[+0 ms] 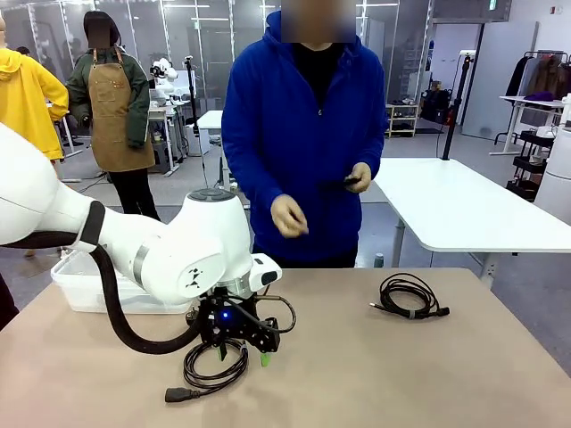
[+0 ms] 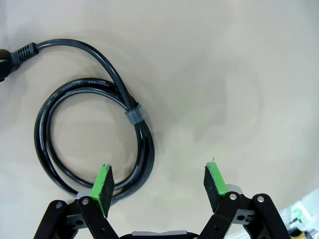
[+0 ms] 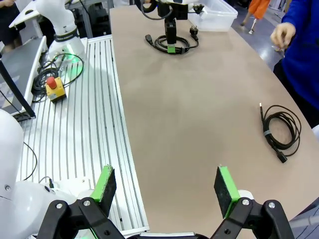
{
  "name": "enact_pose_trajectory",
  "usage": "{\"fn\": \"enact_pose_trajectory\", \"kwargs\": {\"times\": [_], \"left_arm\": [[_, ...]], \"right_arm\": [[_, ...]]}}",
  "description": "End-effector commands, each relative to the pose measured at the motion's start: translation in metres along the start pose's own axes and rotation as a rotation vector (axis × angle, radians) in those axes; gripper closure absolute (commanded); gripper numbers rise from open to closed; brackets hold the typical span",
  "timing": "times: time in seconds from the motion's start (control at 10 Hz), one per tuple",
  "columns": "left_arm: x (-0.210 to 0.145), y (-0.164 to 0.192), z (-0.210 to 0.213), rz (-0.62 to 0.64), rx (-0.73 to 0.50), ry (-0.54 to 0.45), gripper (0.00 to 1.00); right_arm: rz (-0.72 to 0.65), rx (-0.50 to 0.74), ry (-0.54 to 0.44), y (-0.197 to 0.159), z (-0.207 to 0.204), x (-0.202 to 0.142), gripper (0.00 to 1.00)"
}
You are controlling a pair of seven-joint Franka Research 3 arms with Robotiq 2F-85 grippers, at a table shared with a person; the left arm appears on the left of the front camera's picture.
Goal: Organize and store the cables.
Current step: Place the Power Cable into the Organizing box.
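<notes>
Two cables lie coiled on the table: one is at the near left, directly under my left gripper, and the other sits well apart on the right side. My left gripper's jaws are spread wide and grip nothing; in the wrist view one green pad overlaps the near arc of the coil, though I cannot tell if it touches. My right gripper is also fully spread and empty, hanging over the near table edge, far from both coils.
</notes>
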State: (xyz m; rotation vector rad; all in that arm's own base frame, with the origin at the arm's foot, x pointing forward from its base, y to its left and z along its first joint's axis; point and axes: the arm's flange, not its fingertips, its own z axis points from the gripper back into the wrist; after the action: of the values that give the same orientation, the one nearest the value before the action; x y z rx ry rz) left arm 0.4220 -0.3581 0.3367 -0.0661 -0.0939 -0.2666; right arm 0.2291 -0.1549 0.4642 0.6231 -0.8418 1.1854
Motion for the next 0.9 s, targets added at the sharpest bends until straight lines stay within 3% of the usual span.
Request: {"fn": "enact_pose_trajectory", "kwargs": {"times": [0.0,0.2,0.3,0.7,0.8], "left_arm": [[0.017,-0.013,-0.015,0.029,0.036,0.0,0.08],[0.019,-0.009,-0.019,0.053,0.041,0.0,0.08],[0.019,-0.006,-0.02,0.063,0.053,-0.022,0.19],[0.028,0.002,-0.028,0.104,0.101,-0.079,0.95],[0.03,0.001,-0.031,0.099,0.115,-0.063,1.0]], "right_arm": [[0.021,0.002,-0.007,0.0,-0.002,-0.002,0.0],[0.021,0.002,-0.007,0.0,-0.002,-0.002,0.0],[0.021,0.002,-0.007,0.0,-0.002,-0.002,0.0],[0.021,0.002,-0.007,0.0,-0.002,-0.002,0.0],[0.021,0.002,-0.007,0.0,-0.002,-0.002,0.0]]}}
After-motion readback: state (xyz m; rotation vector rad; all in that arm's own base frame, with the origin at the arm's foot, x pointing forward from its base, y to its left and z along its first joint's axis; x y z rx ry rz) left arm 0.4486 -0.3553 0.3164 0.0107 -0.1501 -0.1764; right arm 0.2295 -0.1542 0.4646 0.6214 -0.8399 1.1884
